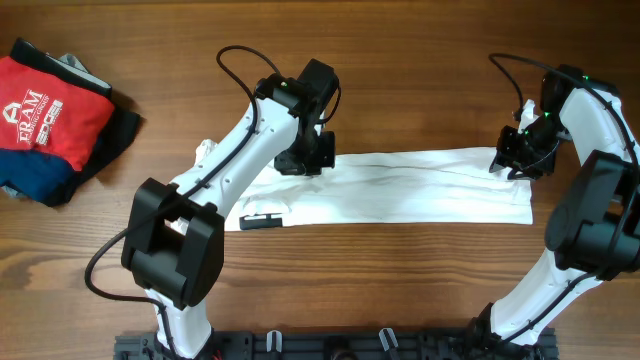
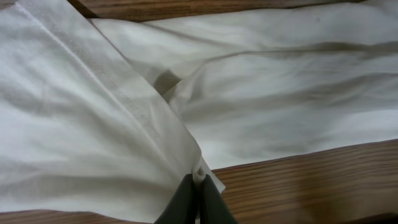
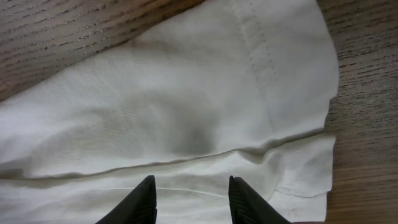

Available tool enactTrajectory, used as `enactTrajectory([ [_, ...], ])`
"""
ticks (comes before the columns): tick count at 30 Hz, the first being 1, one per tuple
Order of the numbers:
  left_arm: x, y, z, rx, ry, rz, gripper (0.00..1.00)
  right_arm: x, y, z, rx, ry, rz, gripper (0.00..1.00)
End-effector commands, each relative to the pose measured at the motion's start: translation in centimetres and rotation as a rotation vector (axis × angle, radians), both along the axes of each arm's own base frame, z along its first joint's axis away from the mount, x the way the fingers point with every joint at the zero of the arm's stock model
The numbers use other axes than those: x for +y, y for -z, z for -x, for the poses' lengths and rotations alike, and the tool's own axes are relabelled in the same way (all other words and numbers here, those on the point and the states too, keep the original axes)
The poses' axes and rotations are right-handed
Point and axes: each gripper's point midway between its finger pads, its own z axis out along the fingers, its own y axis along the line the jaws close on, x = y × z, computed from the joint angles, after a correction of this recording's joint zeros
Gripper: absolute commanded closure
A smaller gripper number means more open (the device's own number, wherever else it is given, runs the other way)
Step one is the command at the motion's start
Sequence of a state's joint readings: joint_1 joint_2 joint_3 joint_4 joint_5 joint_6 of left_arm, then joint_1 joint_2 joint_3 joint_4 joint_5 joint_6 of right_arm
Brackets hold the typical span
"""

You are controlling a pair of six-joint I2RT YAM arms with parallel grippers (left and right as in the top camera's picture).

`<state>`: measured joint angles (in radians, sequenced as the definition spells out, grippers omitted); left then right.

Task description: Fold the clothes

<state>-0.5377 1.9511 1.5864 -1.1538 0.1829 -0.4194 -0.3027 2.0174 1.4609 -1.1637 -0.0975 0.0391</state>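
Across mid-table, shirt [image 1: 400,195] lies as a long flat band, looks already doubled lengthwise; black label patch [image 1: 262,220] sits at its near left corner

Left gripper [image 1: 303,163] is over the shirt, a little left of its middle, clamped on a fold of cloth. Left wrist view shows the fingers [image 2: 180,208] pinched together with a hem caught between them and fabric tenting up from the pinch. Reads as a corner hold so the left end can be carried over

Right gripper [image 1: 517,163] is at the shirt's far right end, jaws apart, cloth beneath, nothing pinched. Right wrist view has its fingers [image 3: 143,202] straddling a crease near the seamed hem. Probably lining up on the matching corner so both ends lift evenly. Can't tell if the tips touch the cloth

Red garment [image 1: 50,115] on a navy one [image 1: 35,180], well left of the shirt, folded, out of the way

Risk: a one-sided pull skews the band if right doesn't bite first
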Motion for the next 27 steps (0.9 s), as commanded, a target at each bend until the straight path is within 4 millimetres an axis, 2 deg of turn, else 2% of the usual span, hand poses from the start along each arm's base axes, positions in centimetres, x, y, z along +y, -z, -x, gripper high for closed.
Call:
enactTrajectory([
  [1,-0.1,0.4,-0.2,-0.012,0.000,0.002,0.96,0.4,-0.6,0.1,-0.018,-0.010,-0.013,0.62],
  [6,-1.0,0.3,-1.4,-0.056,-0.033,0.037,0.95,0.4,-0.6,0.1,-0.016,-0.010,-0.013,0.62],
  [11,-1.5,0.7,-1.2,-0.047,-0.022,0.040,0.92,0.4,-0.6,0.0,-0.020,-0.010,-0.012,0.62],
  [12,-1.8,0.7,-1.1,-0.044,-0.022,0.047,0.90,0.4,-0.6,0.0,-0.020,-0.010,-0.012,0.62],
  [14,-2.7,0.7,-1.0,-0.045,-0.023,0.067,0.73,0.4,-0.6,0.0,-0.020,-0.010,-0.012,0.62],
  [16,-3.6,0.5,-1.1,-0.068,0.002,0.088,0.73,0.4,-0.6,0.0,-0.019,-0.010,-0.012,0.62],
  [18,-3.3,0.1,-1.4,-0.085,-0.005,0.082,0.73,0.4,-0.6,0.1,-0.018,-0.010,-0.013,0.63],
  [22,0.4,-1.6,-1.9,-0.092,-0.077,0.033,0.74,0.4,-0.6,0.1,-0.016,-0.010,-0.013,0.62],
  [23,3.4,-2.0,-1.6,-0.085,-0.114,-0.060,0.76,0.4,-0.6,0.1,-0.016,-0.010,-0.014,0.62],
  [27,9.3,-1.6,-1.4,-0.058,-0.182,-0.258,0.75,0.4,-0.6,0.1,-0.016,-0.010,-0.014,0.62],
])
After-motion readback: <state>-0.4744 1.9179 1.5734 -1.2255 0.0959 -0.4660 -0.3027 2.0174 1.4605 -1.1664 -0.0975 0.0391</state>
